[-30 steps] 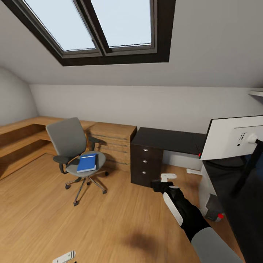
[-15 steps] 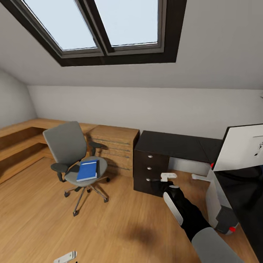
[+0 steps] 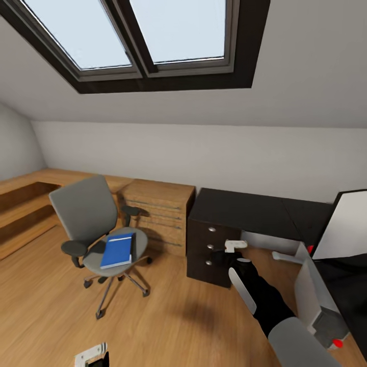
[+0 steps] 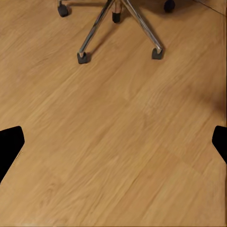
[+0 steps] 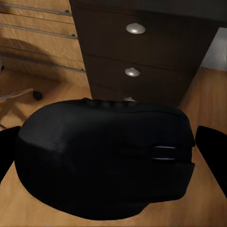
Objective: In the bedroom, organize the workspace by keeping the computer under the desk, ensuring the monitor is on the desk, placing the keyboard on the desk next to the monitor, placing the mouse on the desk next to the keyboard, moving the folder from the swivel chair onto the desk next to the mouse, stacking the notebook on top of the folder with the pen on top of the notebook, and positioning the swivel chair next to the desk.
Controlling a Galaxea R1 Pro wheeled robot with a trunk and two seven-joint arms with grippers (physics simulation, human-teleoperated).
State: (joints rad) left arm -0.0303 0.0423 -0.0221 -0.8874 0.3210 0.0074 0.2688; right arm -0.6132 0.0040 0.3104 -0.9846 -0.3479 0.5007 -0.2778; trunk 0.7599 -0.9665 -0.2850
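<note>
The grey swivel chair (image 3: 84, 214) stands on the wood floor at the left, with the blue folder (image 3: 117, 250) lying flat on its seat. At the right is the black desk (image 3: 255, 206), and the monitor (image 3: 349, 224) shows its white back at the frame's edge. The pale computer (image 3: 318, 300) stands on the floor below it. My right gripper (image 3: 223, 257) (image 5: 111, 151) hangs in front of the drawers, shut on the black mouse (image 5: 106, 158). My left gripper (image 3: 92, 355) (image 4: 113, 146) is open over bare floor near the chair's metal base (image 4: 118, 23).
A black three-drawer cabinet (image 3: 209, 244) (image 5: 137, 38) sits under the desk's left end. A light wooden drawer chest (image 3: 160, 211) and a low wooden bench (image 3: 25, 204) run along the wall. A dark-framed skylight (image 3: 137, 41) is overhead. Open floor lies between chair and cabinet.
The whole view has swung left and moved forward, so the monitor and computer slid toward the right edge and the chair looks nearer. Both arms hold the same pose.
</note>
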